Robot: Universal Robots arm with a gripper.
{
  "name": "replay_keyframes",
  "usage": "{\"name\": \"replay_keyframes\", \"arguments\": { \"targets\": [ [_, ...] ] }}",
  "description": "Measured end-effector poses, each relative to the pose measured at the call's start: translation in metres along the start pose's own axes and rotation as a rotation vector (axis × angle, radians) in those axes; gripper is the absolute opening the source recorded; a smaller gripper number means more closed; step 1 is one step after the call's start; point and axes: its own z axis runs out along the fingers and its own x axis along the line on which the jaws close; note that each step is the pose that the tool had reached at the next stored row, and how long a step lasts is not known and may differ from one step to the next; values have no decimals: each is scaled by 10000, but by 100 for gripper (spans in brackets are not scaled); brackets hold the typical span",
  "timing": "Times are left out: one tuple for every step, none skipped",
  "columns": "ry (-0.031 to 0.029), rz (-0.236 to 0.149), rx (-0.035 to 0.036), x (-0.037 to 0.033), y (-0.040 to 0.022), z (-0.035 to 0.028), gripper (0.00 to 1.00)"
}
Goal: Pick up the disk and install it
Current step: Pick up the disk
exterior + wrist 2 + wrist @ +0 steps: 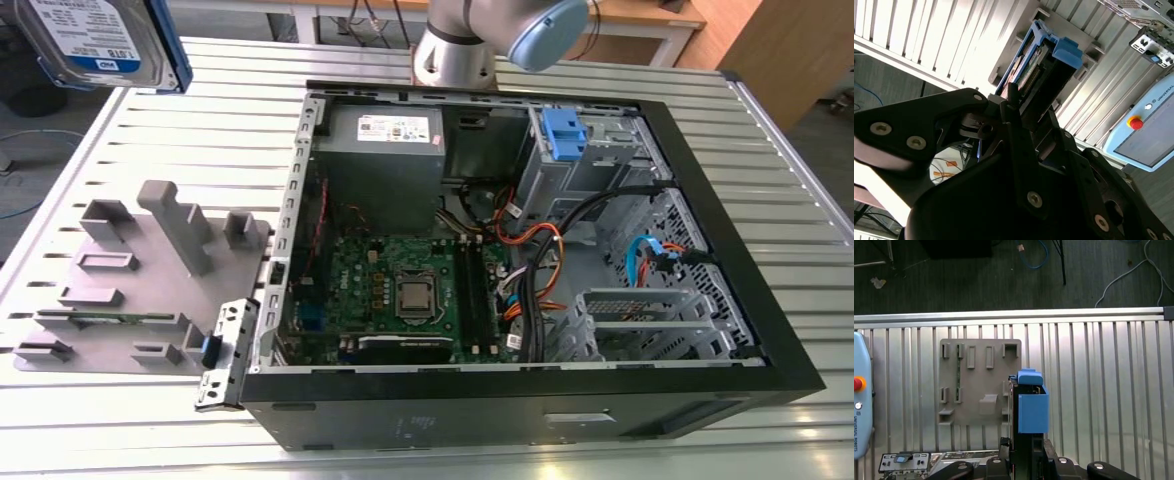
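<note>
The disk (94, 40) hangs in the air at the exterior view's upper left, well apart from the open computer case (747, 300), its white label with a blue band facing the camera.

The case lies on its side and holds a green motherboard (400, 280), a grey power supply (384, 150), a tangle of cables (561, 250) and a blue clip (563, 135) at the drive bay. Beside the case, on the exterior view's left, is a grey slotted tray (134, 280). A thin green board (114, 320) stands in one of its slots, and the other slots look bare.

In both wrist views the tool (1027, 445) is clamped on the disk (1031, 410), its black fingers (1019, 125) pressing either side (the drive's blue bracket (1066, 50) juts past them). In the first wrist view the disk overlaps one edge of the tray.

The surface (747, 120) is slatted bare metal. A pale blue pendant (860, 400) with a red button rests on it. Beyond its edge is dark floor with a loose blue cord (1034, 255).
</note>
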Motion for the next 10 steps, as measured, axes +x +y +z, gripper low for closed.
{"name": "replay_keyframes", "arguments": {
  "targets": [
    [0, 0, 0, 0, -8, 0, 35],
    [0, 0, 1, -1, -16, 0, 35],
    [-1, 0, 1, -1, -26, 0, 35],
    [0, 0, 0, -2, -36, -1, 35],
    [0, 0, 0, -2, -46, -1, 35],
    [0, 0, 0, -3, -57, -1, 35],
    [0, 0, 0, -4, -68, -1, 35],
    [-1, 0, 0, -4, -77, -2, 35],
    [0, 1, 0, -5, -87, -2, 35],
    [0, 0, 0, -6, -104, -3, 35]
  ]
}}
